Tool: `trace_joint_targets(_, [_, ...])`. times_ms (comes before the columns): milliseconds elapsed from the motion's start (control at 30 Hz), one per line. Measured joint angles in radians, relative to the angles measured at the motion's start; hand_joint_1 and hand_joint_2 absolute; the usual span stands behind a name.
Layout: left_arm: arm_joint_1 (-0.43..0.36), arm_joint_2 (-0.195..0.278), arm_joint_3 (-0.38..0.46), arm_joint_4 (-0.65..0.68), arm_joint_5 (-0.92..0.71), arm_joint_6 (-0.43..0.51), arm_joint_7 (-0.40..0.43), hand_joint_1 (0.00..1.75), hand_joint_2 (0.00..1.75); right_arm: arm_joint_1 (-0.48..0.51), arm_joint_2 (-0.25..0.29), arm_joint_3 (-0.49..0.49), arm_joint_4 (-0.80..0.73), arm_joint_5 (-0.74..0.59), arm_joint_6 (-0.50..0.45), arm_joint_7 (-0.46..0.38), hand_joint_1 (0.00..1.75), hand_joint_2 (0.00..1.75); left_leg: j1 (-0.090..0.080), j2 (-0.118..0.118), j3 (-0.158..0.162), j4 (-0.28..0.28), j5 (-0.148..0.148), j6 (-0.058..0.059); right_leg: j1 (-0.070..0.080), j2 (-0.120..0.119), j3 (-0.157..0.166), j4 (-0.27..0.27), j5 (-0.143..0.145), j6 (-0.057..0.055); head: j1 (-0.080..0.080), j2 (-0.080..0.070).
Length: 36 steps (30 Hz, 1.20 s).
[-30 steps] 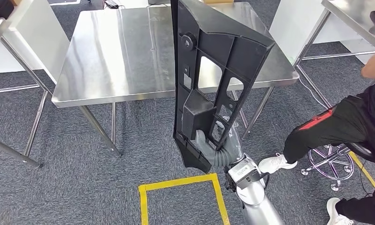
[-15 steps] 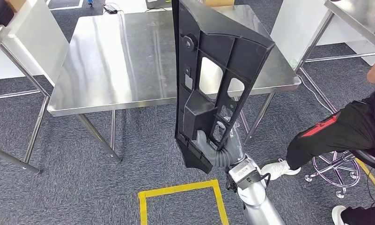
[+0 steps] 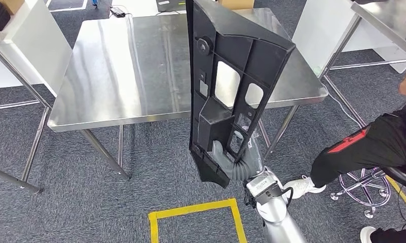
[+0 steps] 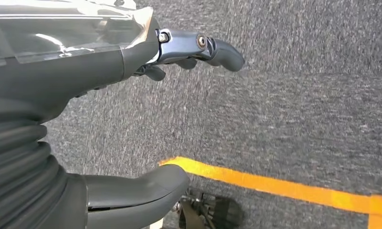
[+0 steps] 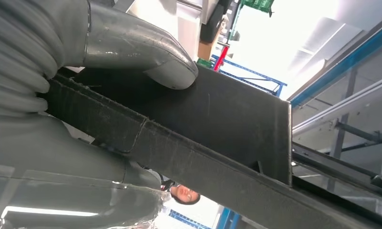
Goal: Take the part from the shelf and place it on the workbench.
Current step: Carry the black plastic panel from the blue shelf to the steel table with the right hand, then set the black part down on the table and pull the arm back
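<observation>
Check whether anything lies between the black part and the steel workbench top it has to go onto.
Nothing visible does. The right hand holds the black part upright in front of the workbench, whose top shows bare steel. The seated person is off to the right, beside the path.

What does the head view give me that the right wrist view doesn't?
Head view alone: the stainless steel workbench ahead, the yellow floor tape square on grey carpet, and a seated person's leg in black trousers to the right. Right wrist view alone: a close look at the thick grey thumb pressed on the part's edge, with blue shelf framing behind. Both show the right hand gripping the large black ribbed plastic part near its lower end.
</observation>
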Motion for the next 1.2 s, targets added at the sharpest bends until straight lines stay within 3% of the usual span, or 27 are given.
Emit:
trace_joint_targets(67, [0.000,0.000,0.000,0.000,0.000,0.000,0.000,0.00,1.75,0.000,0.001,-0.001,-0.001,0.001,0.000,0.000,1.75,1.75,0.006,0.001,0.018,-0.014,0.003,0.009,0.002,-0.002,-0.029,0.058,-0.024,0.003,0.001,0.000])
trace_joint_targets(167, [-0.001,-0.002,0.000,-0.001,0.000,0.000,0.000,0.00,1.75,0.004,0.000,-0.004,-0.002,0.001,0.000,0.000,1.75,1.75,0.007,0.001,0.030,-0.016,-0.007,0.015,-0.004,-0.002,-0.151,0.259,-0.085,0.005,0.002,0.000])
trace_joint_targets(200, [0.000,-0.003,0.000,0.000,0.000,0.000,0.000,0.00,1.75,0.007,0.000,-0.004,-0.002,0.001,0.000,0.000,1.75,1.75,0.007,0.000,0.035,-0.016,-0.012,0.014,-0.007,-0.002,-0.179,0.293,-0.085,0.012,0.002,0.000])
trace_joint_targets(233, [0.001,-0.004,0.000,0.000,0.000,0.000,0.000,0.00,1.75,0.008,-0.001,-0.004,-0.002,0.001,0.000,0.001,1.75,1.75,0.008,-0.001,0.042,-0.016,-0.018,0.012,-0.009,-0.003,-0.187,0.287,-0.068,0.022,0.002,0.000])
trace_joint_targets(267, [0.002,-0.004,0.000,0.000,0.000,0.000,0.000,0.00,1.75,0.009,-0.001,-0.004,-0.002,0.002,0.000,0.001,1.75,1.75,0.009,-0.003,0.051,-0.016,-0.026,0.009,-0.013,-0.004,-0.172,0.240,-0.036,0.035,0.002,0.000])
trace_joint_targets(333, [0.002,-0.005,0.000,0.000,-0.001,0.000,0.000,0.00,1.75,0.009,-0.001,-0.005,-0.001,0.004,0.000,0.001,1.75,1.75,0.010,-0.005,0.071,-0.015,-0.042,-0.001,-0.020,-0.009,-0.110,0.094,0.038,0.053,0.002,0.000])
trace_joint_targets(400, [0.002,-0.004,0.001,0.000,-0.001,0.001,0.000,0.00,1.75,0.009,0.000,-0.005,-0.001,0.005,0.000,0.002,1.75,1.75,0.006,-0.006,0.081,-0.013,-0.058,-0.014,-0.022,-0.012,-0.071,0.012,0.069,0.042,0.002,0.000])
trace_joint_targets(500, [0.000,-0.003,0.001,-0.001,-0.001,0.002,0.000,0.00,1.75,0.009,0.002,-0.007,-0.002,0.006,0.000,0.004,1.75,1.75,0.008,-0.003,0.087,-0.013,-0.072,-0.029,-0.019,-0.007,-0.062,0.005,0.061,0.008,0.001,0.000])
trace_joint_targets(567, [-0.001,-0.003,0.001,-0.001,-0.001,0.002,0.000,0.00,1.75,0.009,0.004,-0.008,-0.004,0.007,0.000,0.003,1.75,1.75,0.012,-0.001,0.070,0.032,-0.098,-0.039,-0.022,-0.006,-0.050,0.003,0.053,-0.010,0.001,0.000])
trace_joint_targets(600, [-0.002,-0.003,0.001,-0.001,-0.002,0.002,0.000,0.00,1.75,0.009,0.005,-0.008,-0.004,0.007,0.000,0.003,1.75,1.75,0.013,0.000,0.041,0.088,-0.122,-0.043,-0.023,-0.006,-0.044,0.002,0.048,-0.018,0.000,0.000])
trace_joint_targets(667, [0.000,-0.004,0.001,-0.001,-0.002,0.002,0.000,0.00,1.75,0.009,0.006,-0.009,-0.004,0.007,0.000,0.003,1.75,1.75,0.014,0.000,-0.050,0.234,-0.171,-0.048,-0.019,-0.006,-0.035,0.003,0.038,-0.028,0.000,0.000])
trace_joint_targets(700, [0.000,-0.004,0.002,-0.001,-0.002,0.002,0.000,0.00,1.75,0.010,0.007,-0.009,-0.004,0.007,0.000,0.003,1.75,1.75,0.014,0.000,-0.091,0.286,-0.176,-0.048,-0.017,-0.006,-0.031,0.003,0.033,-0.030,0.000,0.000])
trace_joint_targets(733, [0.002,-0.004,0.004,-0.001,-0.002,0.002,0.000,0.00,1.75,0.011,0.007,-0.009,-0.004,0.007,0.000,0.003,1.75,1.75,0.014,0.000,-0.115,0.300,-0.160,-0.045,-0.016,-0.004,-0.025,0.003,0.027,-0.031,0.000,0.000])
trace_joint_targets(767, [0.002,-0.003,0.005,-0.001,-0.002,0.002,0.000,0.00,1.75,0.011,0.007,-0.010,-0.004,0.007,0.000,0.004,1.75,1.75,0.014,0.000,-0.118,0.275,-0.126,-0.041,-0.014,-0.002,-0.017,0.003,0.021,-0.030,0.000,0.000])
trace_joint_targets(833, [0.002,-0.002,0.009,-0.001,-0.002,0.002,0.000,0.00,1.75,0.011,0.008,-0.010,-0.005,0.009,0.000,0.004,1.75,1.75,0.011,0.001,-0.078,0.145,-0.030,-0.027,-0.012,0.000,0.001,0.002,0.006,-0.026,0.000,0.000])
trace_joint_targets(900, [0.001,0.000,0.011,-0.001,-0.002,0.002,0.000,0.00,1.75,0.010,0.010,-0.011,-0.005,0.010,0.000,0.004,1.75,1.75,0.005,0.002,-0.034,0.040,0.010,-0.013,-0.006,0.001,0.013,0.000,-0.009,-0.017,0.001,0.000])
trace_joint_targets(1000, [0.000,0.001,0.012,-0.001,-0.003,0.001,0.000,0.00,1.75,0.012,0.010,-0.012,-0.007,0.012,0.000,0.005,1.75,1.75,-0.001,0.002,-0.011,0.008,-0.005,0.004,0.000,0.001,0.030,0.005,-0.014,0.003,0.001,0.000])
trace_joint_targets(1067, [0.001,0.000,0.013,-0.001,-0.003,0.000,0.001,0.00,1.75,0.013,0.010,-0.012,-0.009,0.012,-0.001,0.005,1.75,1.75,0.001,0.001,0.012,-0.001,-0.007,0.015,0.001,0.000,0.023,0.038,-0.029,0.008,0.002,0.000])
trace_joint_targets(1133, [0.001,0.000,0.013,-0.001,-0.003,0.000,0.001,0.00,1.75,0.013,0.010,-0.013,-0.010,0.013,-0.001,0.005,1.75,1.75,0.004,0.000,0.028,-0.004,-0.011,0.021,-0.002,-0.001,-0.039,0.144,-0.066,0.005,0.004,0.000])
trace_joint_targets(1200, [0.001,-0.001,0.014,-0.001,-0.003,0.000,0.001,0.00,1.75,0.015,0.009,-0.013,-0.010,0.013,-0.001,0.005,1.75,1.75,0.004,-0.001,0.035,-0.004,-0.021,0.023,-0.005,-0.001,-0.127,0.267,-0.101,0.007,0.006,0.000])
